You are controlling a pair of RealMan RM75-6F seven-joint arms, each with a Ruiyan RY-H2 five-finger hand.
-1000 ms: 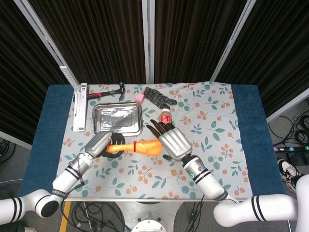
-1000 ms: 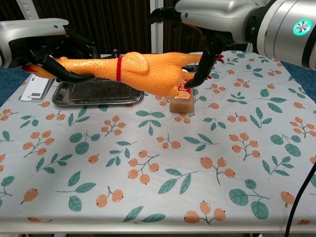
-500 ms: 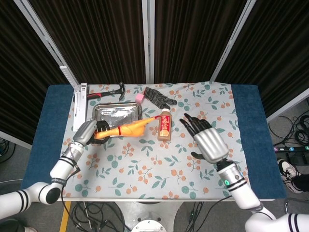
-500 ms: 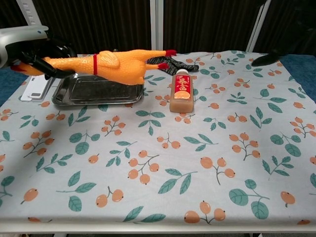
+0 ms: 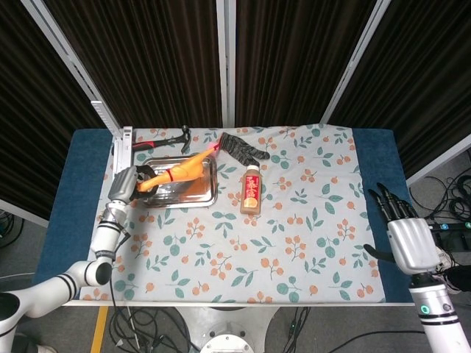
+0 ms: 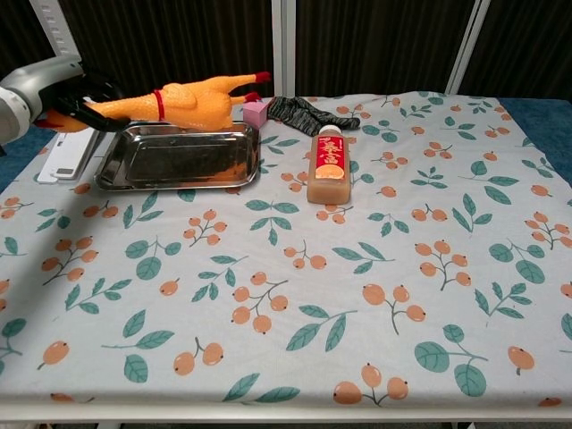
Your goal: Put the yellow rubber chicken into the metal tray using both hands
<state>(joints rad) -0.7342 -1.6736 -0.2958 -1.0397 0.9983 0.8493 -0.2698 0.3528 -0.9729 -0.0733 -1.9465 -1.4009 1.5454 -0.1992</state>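
The yellow rubber chicken (image 5: pixel 179 170) (image 6: pixel 183 98) hangs in the air over the metal tray (image 5: pixel 207 197) (image 6: pixel 170 177), its red-tipped end toward the back right. My left hand (image 5: pixel 126 184) (image 6: pixel 76 96) grips its neck end at the tray's left side. My right hand (image 5: pixel 407 239) is far off at the table's right edge, fingers spread and holding nothing; the chest view does not show it.
A bottle of orange drink (image 5: pixel 251 190) (image 6: pixel 328 170) stands right of the tray. Behind the tray lie a pink block (image 5: pixel 213 148), a dark glove (image 5: pixel 241 147) and a hammer (image 5: pixel 163 140). A white strip (image 5: pixel 121 163) lies left of the tray.
My right hand let go of the chicken and drew back to the table's right edge. My left hand carried the chicken alone leftward and back, until it hung over the tray.
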